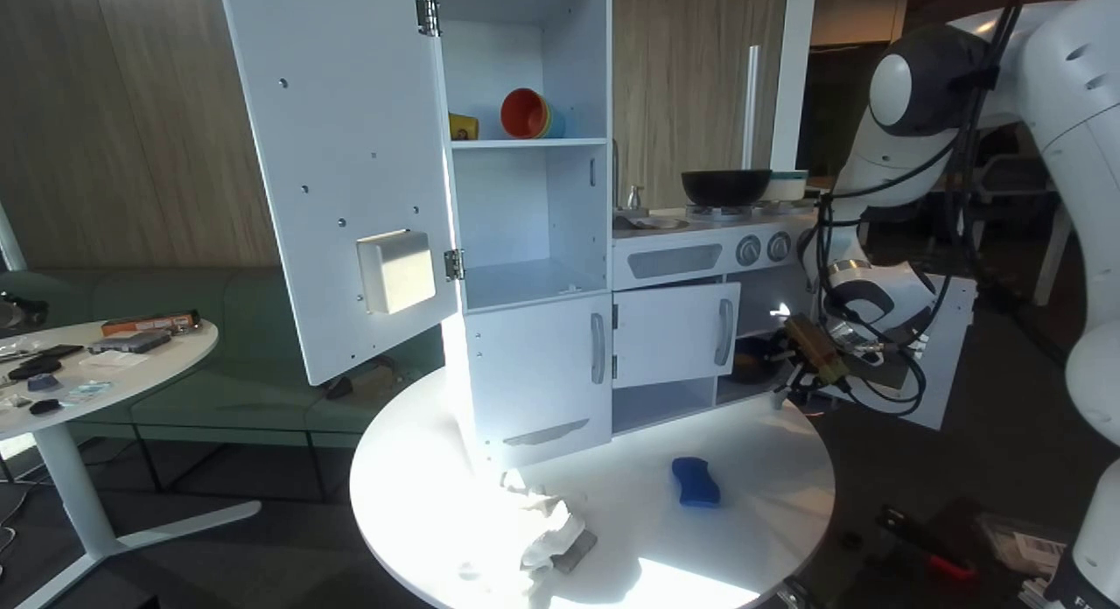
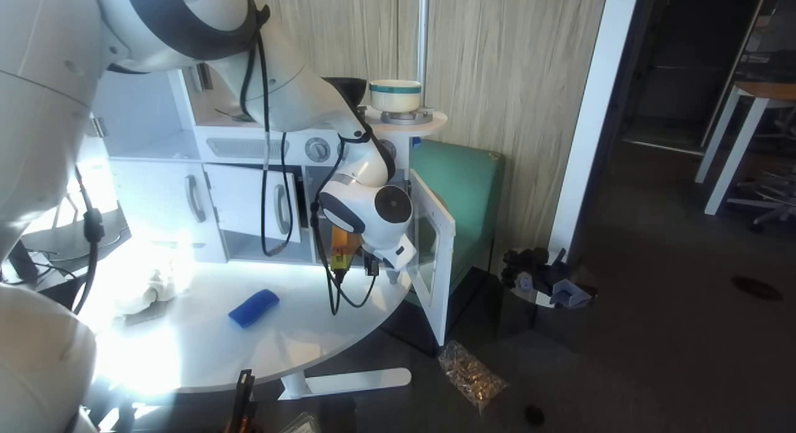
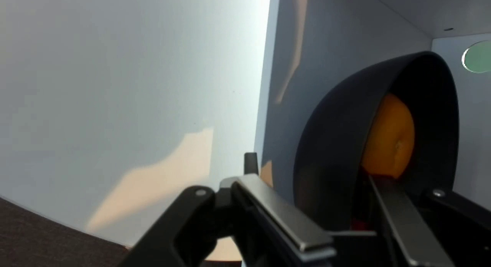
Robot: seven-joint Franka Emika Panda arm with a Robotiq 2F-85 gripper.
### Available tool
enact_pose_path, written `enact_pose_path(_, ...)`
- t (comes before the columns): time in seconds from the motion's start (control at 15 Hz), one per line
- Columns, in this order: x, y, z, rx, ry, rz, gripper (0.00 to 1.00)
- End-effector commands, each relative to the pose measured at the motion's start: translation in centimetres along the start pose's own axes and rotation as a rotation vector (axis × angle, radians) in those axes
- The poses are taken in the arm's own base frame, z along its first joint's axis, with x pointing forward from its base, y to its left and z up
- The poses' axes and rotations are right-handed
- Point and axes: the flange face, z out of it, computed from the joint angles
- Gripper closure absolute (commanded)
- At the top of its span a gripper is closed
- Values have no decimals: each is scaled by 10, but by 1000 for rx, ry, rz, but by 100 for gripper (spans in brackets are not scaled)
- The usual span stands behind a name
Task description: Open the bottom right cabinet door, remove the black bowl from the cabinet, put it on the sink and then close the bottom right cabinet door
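In an exterior view, the white cabinet (image 2: 297, 154) is on the left and its window door (image 2: 443, 265) hangs open on the right, so this looks like the step of getting the black bowl (image 3: 330, 144) out. Next, the pincer (image 3: 310, 173) should squeeze the bowl's side and pull it out level. In the wrist view, the bowl sits inside the cabinet: one finger (image 3: 284, 211) is outside on the left, then comes the bowl's side, then the other finger (image 3: 406, 217) is inside by a round orange thing (image 3: 389, 140). The pincer is spread around that side; I can't tell if it touches.
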Motion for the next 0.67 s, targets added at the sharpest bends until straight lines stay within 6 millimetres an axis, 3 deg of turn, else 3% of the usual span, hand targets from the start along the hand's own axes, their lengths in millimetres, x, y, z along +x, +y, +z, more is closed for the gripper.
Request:
enact_pose_path(0.0, 3, -12, -7, 43, 51, 4, 73)
enact_pose_path(0.2, 2, 0, -7, 53, 64, 10, 95)
enact_pose_path(0.4, 0, 3, -12, 41, 61, 17, 100)
enact_pose_path(0.6, -4, 11, -21, -9, 65, 3, 97)
